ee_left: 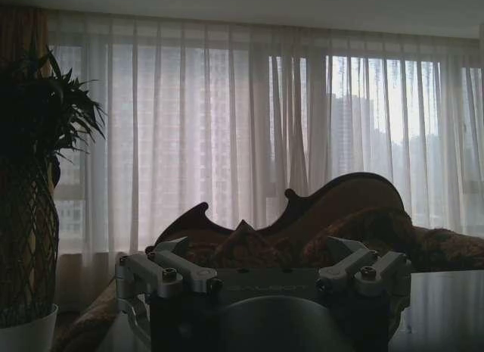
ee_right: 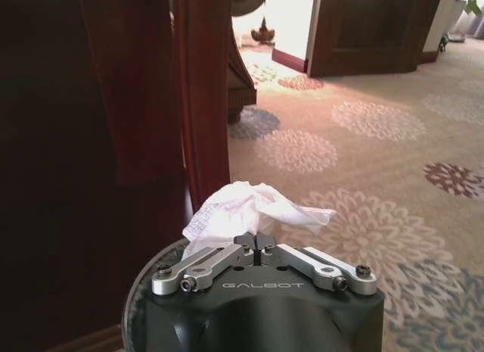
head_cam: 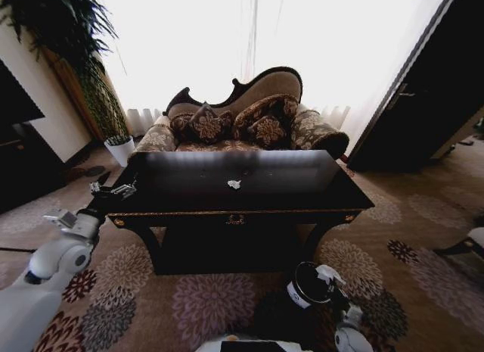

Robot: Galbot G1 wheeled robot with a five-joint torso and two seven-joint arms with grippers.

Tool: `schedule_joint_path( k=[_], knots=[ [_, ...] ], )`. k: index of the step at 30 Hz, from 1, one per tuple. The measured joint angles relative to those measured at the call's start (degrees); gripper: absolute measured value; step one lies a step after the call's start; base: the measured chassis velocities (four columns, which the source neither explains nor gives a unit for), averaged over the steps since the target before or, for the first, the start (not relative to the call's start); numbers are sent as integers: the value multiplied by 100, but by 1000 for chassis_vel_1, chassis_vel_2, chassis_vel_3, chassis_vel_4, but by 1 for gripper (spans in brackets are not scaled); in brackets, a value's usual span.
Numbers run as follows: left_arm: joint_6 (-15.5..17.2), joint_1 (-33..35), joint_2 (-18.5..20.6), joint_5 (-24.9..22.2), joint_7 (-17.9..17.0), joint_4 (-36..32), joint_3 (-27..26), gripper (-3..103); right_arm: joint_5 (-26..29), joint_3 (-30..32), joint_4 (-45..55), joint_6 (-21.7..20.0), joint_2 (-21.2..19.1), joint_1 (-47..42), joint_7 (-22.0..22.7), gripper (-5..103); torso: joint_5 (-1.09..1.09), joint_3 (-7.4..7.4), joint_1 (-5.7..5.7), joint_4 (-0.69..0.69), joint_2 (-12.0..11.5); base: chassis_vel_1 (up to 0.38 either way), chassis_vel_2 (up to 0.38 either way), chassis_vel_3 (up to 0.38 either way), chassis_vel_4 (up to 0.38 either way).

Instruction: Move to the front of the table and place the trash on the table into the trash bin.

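The dark glossy table stands straight ahead, and one white paper wad of trash lies near the middle of its top. The black trash bin with a white label sits on the carpet by the table's front right leg. My right gripper hangs just above the bin, shut on another white crumpled paper wad; the bin's rim lies under it. My left gripper hovers open at the table's left front corner, nothing between its fingers.
A patterned sofa stands behind the table under bright curtains. A white plant pot and a tall plant are at the back left, a dark cabinet at left, a dark door at right. Flowered carpet surrounds the table.
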Motion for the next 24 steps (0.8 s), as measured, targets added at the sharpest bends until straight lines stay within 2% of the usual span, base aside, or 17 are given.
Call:
schedule_joint_path(
  k=[16,23,24],
  knots=[
    [0,0,0,0,0,0,0,100,-75,-182,-1460,82,31,1006,-49,0,0,0,0,1,0,0,0,0,0],
    [0,0,0,0,0,0,0,100,-67,-180,-1564,100,2,1082,-48,-3,0,0,0,0,0,0,0,0,0],
    [0,0,0,0,0,0,0,100,-67,-183,-1562,100,2,1088,-47,10,0,0,0,0,0,0,0,0,0]
  ],
)
